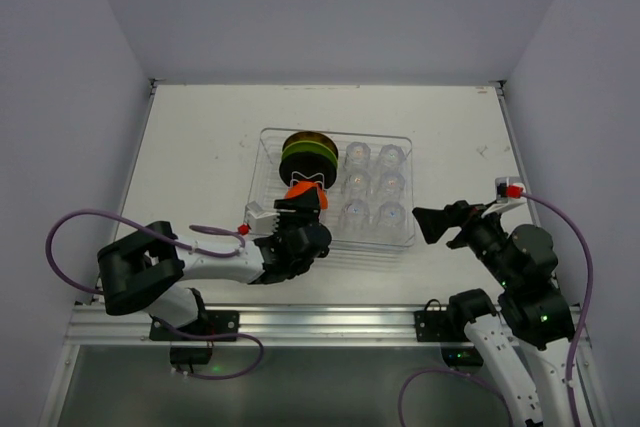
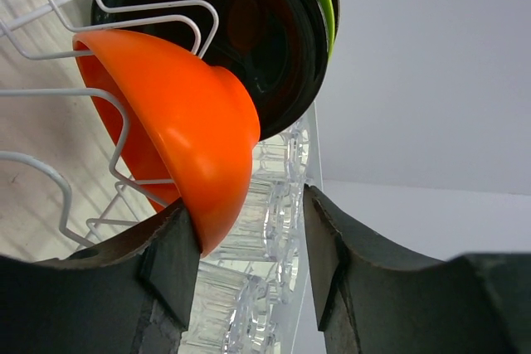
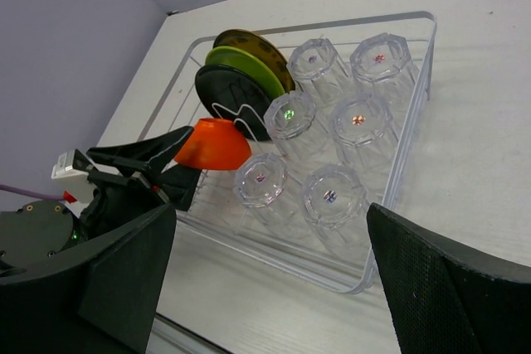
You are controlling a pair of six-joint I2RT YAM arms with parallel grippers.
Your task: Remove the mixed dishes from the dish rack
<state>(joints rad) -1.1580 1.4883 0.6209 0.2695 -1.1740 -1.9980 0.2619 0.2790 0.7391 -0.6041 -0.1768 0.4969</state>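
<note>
The clear dish rack (image 1: 262, 162) lies mid-table. In its left slots stand a yellow plate (image 3: 249, 43), a green plate (image 3: 241, 68) and a black plate (image 3: 224, 97). A glossy orange bowl (image 1: 303, 190) leans on edge in front of them. Several clear glass cups (image 1: 372, 185) stand upside down in the right half. My left gripper (image 1: 300, 207) is at the bowl (image 2: 182, 113), open. The bowl's rim rests against one finger (image 2: 170, 259), with a gap to the other. My right gripper (image 1: 430, 224) hovers open just right of the rack, holding nothing.
White wire dividers (image 2: 124, 22) hold the bowl and plates. The rack's right wall lies between my right gripper (image 3: 274, 279) and the cups (image 3: 332, 122). Grey walls close the table on three sides.
</note>
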